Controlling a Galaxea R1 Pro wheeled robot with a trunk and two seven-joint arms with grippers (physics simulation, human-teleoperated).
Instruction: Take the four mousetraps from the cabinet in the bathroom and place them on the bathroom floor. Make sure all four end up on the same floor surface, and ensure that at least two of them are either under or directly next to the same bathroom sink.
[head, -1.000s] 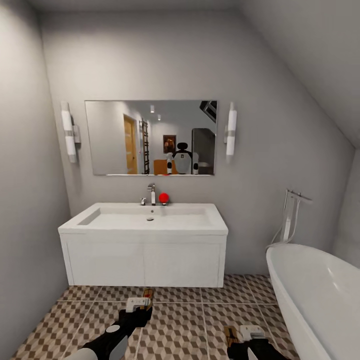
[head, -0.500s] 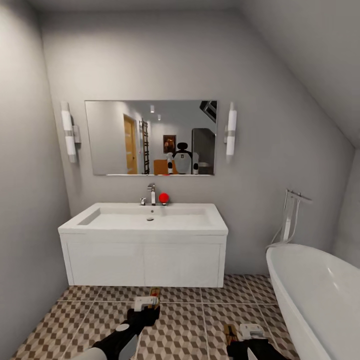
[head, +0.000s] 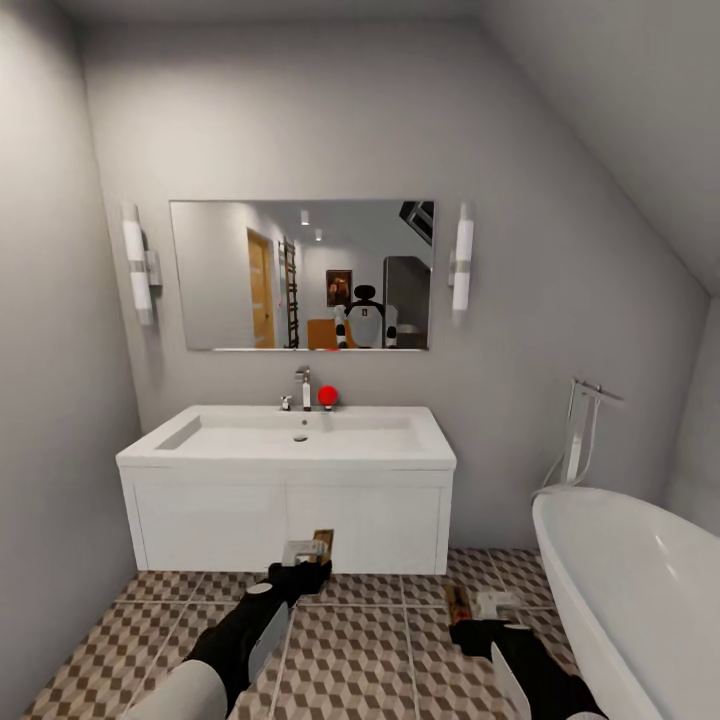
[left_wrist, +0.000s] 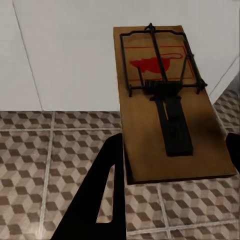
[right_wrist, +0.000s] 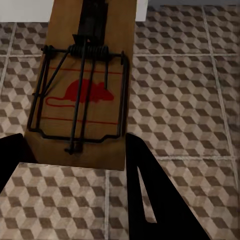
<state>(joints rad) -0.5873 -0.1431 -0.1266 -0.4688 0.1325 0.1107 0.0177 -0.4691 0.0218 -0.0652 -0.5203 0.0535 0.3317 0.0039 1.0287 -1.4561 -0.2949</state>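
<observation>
I face the white wall-hung sink (head: 300, 435) over the cube-patterned floor (head: 370, 650). My left gripper (head: 305, 556) is shut on a tan mousetrap (head: 322, 541), held just in front of the sink's drawer front and above the tiles. The left wrist view shows that mousetrap (left_wrist: 165, 110) flat between the black fingers (left_wrist: 100, 190), its red mouse mark facing up. My right gripper (head: 490, 606) is shut on a second mousetrap (head: 458, 600) above the floor, to the sink's right; that mousetrap (right_wrist: 87, 90) shows close up in the right wrist view. The cabinet and the other mousetraps are out of view.
A white oval bathtub (head: 640, 590) with a chrome filler (head: 585, 430) stands at the right, close to my right arm. A grey wall closes the left side. A mirror (head: 300, 275) hangs above the sink, and a small red ball (head: 327, 396) sits by the tap.
Both arms have reached forward with their mousetraps. The left gripper has gone from the open tiles up to the sink's front; the right gripper has moved a little farther from me.
</observation>
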